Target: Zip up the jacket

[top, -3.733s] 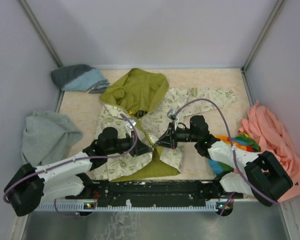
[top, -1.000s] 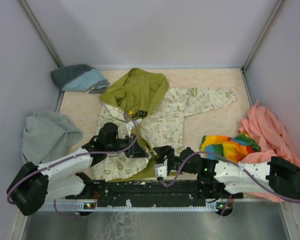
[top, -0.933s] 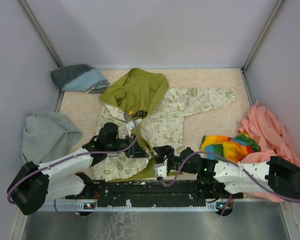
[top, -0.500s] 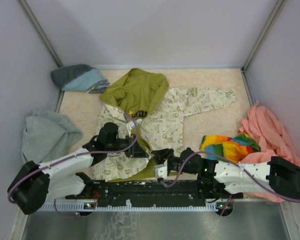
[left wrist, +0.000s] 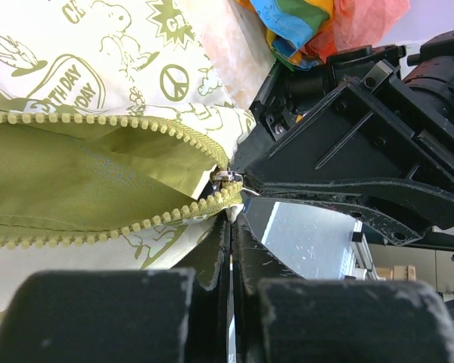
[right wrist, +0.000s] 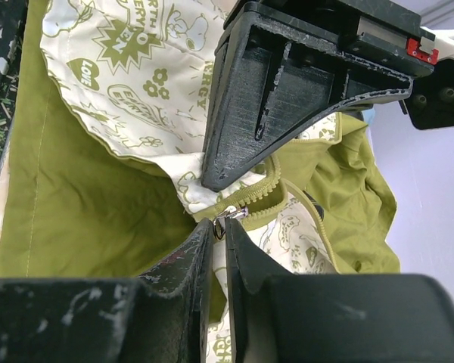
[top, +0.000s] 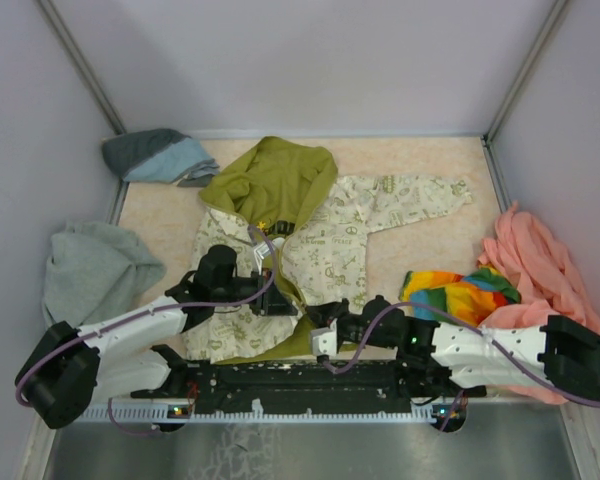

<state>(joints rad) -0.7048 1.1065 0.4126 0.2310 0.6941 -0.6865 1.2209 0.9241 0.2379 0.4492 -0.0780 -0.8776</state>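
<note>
The jacket (top: 330, 240) is printed in cream with small olive-green motifs; its hood (top: 270, 180) and zipper teeth (left wrist: 98, 121) are coloured plain olive. Right of the jacket, a rainbow-striped cloth (top: 460, 292) and a peach-pink garment (top: 540, 265) are seen; left of it, a grey sweatshirt (top: 95, 270).

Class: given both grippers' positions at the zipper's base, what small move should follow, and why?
Probably the right gripper should draw the slider pull toward the hood: the teeth gape open above it, while the left gripper pins the jacket at its hem.
</note>
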